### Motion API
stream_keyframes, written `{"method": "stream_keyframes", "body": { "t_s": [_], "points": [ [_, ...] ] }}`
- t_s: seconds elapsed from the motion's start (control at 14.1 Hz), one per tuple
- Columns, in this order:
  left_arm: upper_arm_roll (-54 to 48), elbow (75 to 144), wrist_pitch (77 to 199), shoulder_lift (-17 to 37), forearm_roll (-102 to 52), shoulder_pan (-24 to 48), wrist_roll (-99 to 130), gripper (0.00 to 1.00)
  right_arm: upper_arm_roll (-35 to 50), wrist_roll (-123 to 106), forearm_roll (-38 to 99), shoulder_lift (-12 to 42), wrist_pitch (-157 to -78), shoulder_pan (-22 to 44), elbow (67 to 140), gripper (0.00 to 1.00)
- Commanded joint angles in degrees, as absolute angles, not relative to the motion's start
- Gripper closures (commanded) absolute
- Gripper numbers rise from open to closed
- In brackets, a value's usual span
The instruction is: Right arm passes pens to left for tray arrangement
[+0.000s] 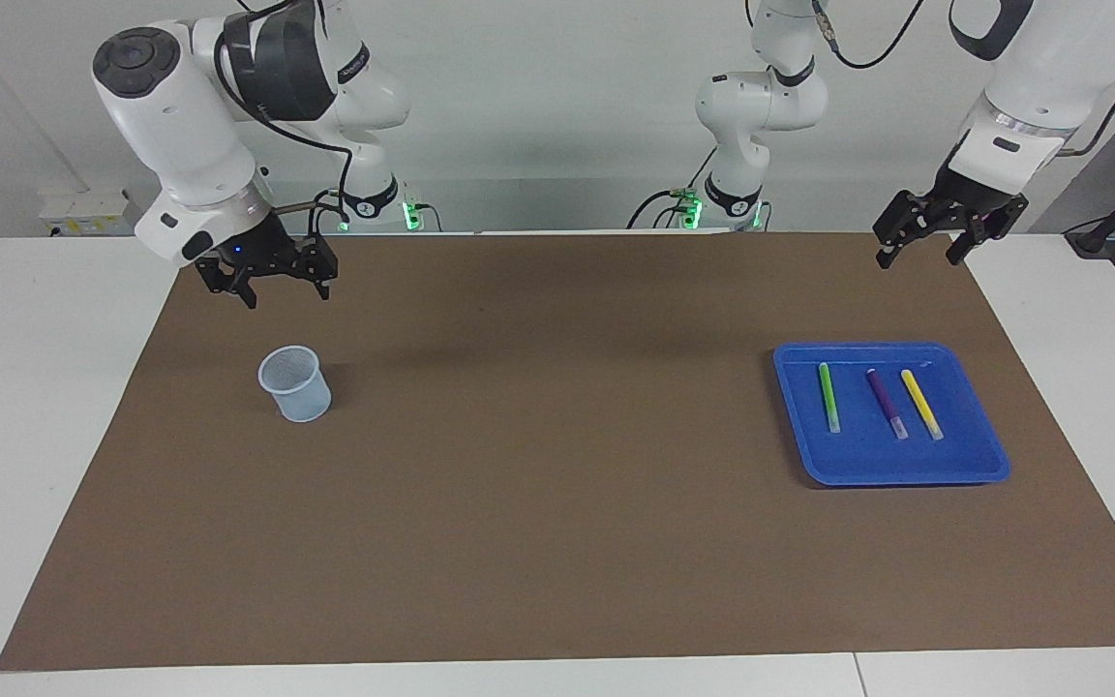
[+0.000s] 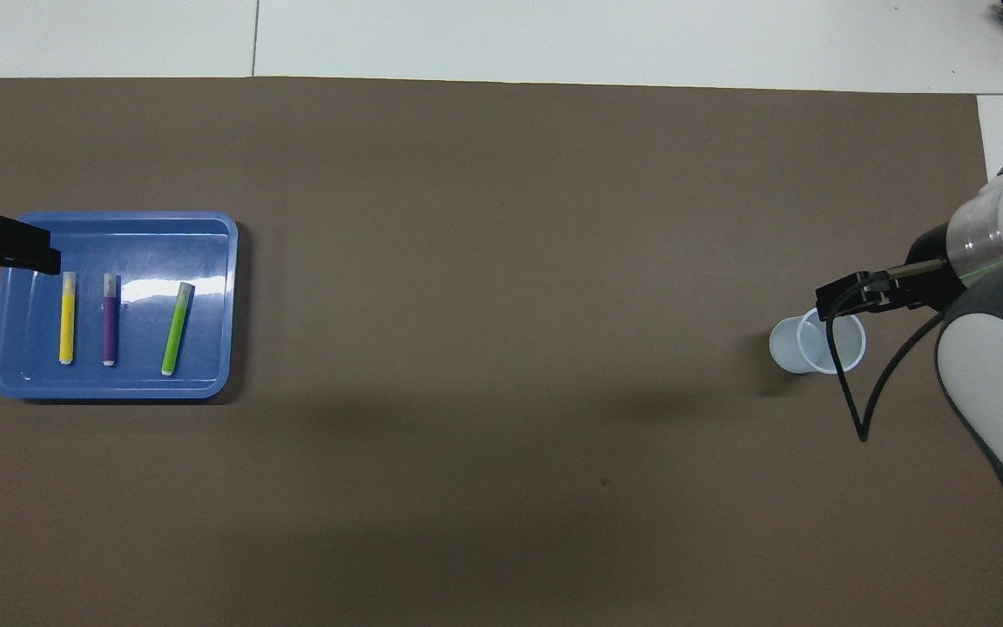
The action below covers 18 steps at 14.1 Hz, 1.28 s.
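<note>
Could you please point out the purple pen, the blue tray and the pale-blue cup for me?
purple pen (image 1: pixel 885 403): facing view, middle of its barrel.
blue tray (image 1: pixel 906 471): facing view, its rim farthest from the robots.
pale-blue cup (image 1: pixel 298 389): facing view, its outer wall.
</note>
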<state>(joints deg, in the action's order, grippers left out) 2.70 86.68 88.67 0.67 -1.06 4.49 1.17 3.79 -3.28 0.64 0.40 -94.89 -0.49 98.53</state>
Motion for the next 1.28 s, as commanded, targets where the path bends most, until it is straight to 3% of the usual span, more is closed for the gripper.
{"method": "stream_keyframes", "body": {
  "t_s": [0.0,1.21],
  "points": [
    [3.86,88.33,87.02,-0.88,0.26,5.01,1.58,0.00,4.13,-3.08,-0.18,0.18,-94.57,-1.14,98.00,0.00],
    [3.87,88.42,85.25,-0.97,0.18,4.92,1.58,0.00,4.31,-3.08,-0.18,0.26,-94.57,-1.14,97.91,0.00]
  ]
}}
